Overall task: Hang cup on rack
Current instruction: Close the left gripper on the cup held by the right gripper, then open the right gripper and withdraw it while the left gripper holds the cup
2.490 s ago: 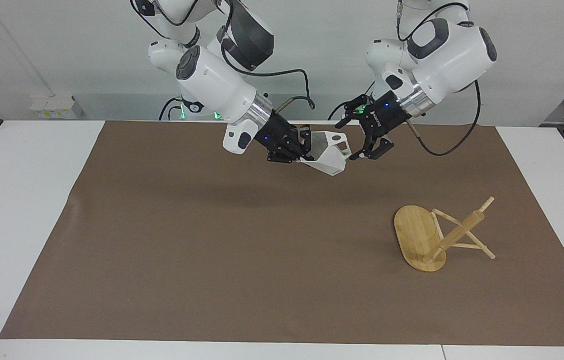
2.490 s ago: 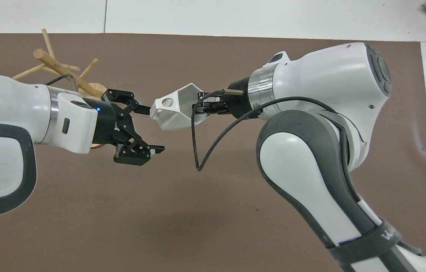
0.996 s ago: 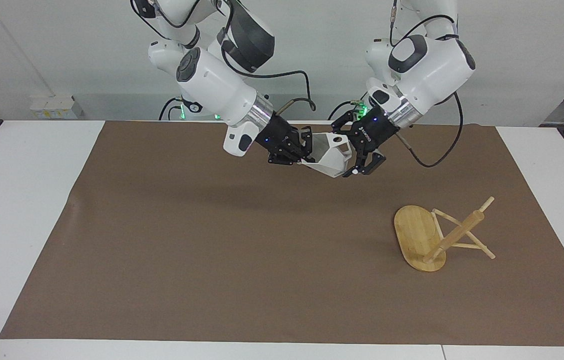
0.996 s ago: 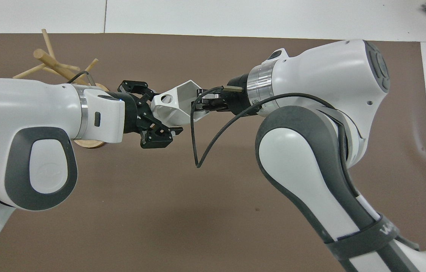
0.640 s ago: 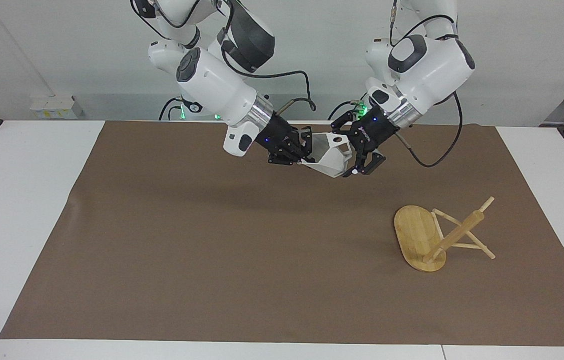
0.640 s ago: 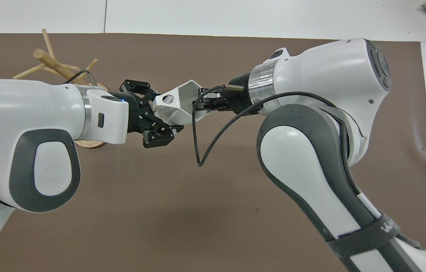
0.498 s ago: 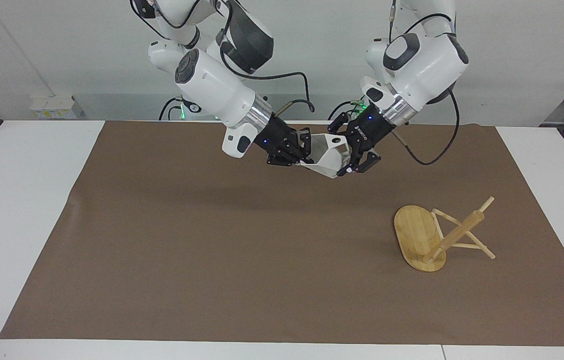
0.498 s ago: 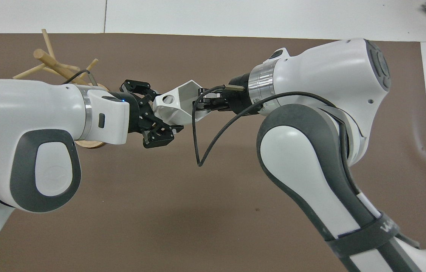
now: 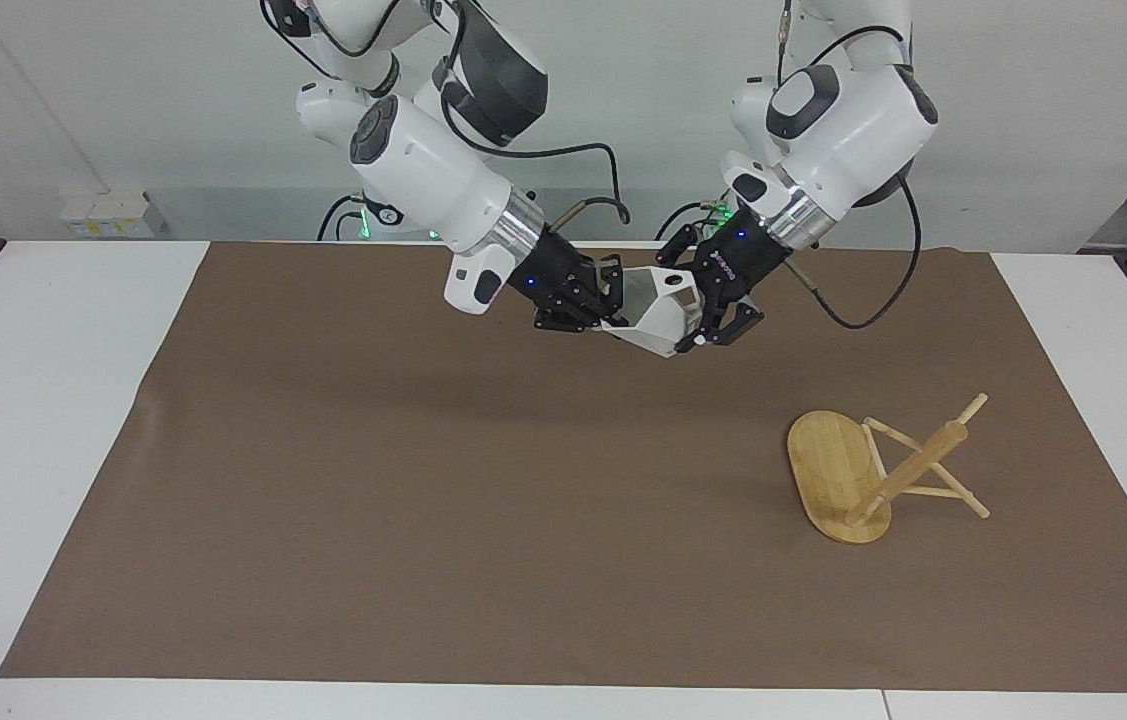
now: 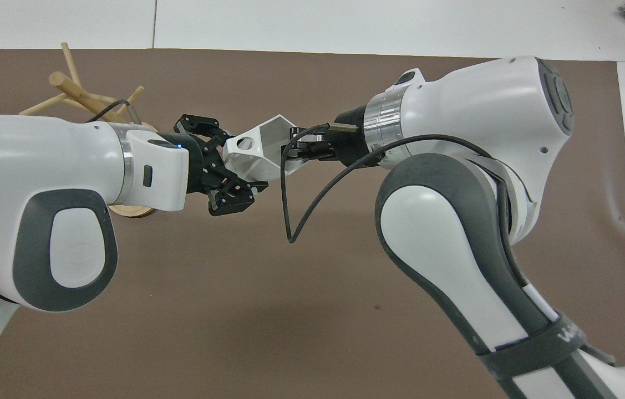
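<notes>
The white faceted cup (image 9: 658,312) hangs in the air over the part of the mat nearest the robots, tilted, its pierced handle (image 10: 244,146) toward the left arm. My right gripper (image 9: 608,300) is shut on the cup's rim; it also shows in the overhead view (image 10: 296,148). My left gripper (image 9: 699,305) is closed on the cup, one finger on each side of the cup's handle end (image 10: 234,163). The bamboo rack (image 9: 908,470) lies tipped over toward the left arm's end of the table, its oval base (image 9: 828,465) on edge and its pegs on the mat. My left arm partly covers it in the overhead view (image 10: 76,91).
A brown mat (image 9: 423,480) covers most of the white table (image 9: 33,420). A black cable (image 10: 290,210) loops down from the right wrist below the cup.
My left gripper has come in from beside the cup and now grips its handle end. My right gripper has kept hold of the cup and barely moved. The rack has not moved.
</notes>
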### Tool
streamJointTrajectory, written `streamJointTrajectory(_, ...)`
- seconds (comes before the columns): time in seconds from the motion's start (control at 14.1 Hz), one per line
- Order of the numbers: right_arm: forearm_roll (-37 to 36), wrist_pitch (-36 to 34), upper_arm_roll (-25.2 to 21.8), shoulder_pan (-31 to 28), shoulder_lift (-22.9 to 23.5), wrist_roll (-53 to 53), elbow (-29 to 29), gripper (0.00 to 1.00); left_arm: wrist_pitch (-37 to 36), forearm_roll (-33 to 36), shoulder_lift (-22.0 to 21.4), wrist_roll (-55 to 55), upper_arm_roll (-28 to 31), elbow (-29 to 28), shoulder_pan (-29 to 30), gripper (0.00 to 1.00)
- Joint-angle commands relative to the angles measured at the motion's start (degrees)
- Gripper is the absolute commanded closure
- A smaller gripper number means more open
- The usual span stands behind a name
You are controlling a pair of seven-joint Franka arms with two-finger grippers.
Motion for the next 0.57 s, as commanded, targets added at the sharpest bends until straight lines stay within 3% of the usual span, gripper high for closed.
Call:
streamJointTrajectory(0.0, 0.25, 2.04, 0.49, -0.20, 0.88, 1.45, 1.55, 0.00, 0.39, 0.68, -0.56, -2.40, 0.55, -0.70, -1.15, 1.00)
streamJointTrajectory(0.5, -0.54, 1.86, 0.14, -1.00, -0.17, 1.27, 1.38, 0.00, 0.21, 0.68, -1.00, -5.56, 0.55, -1.14, -0.71, 1.00)
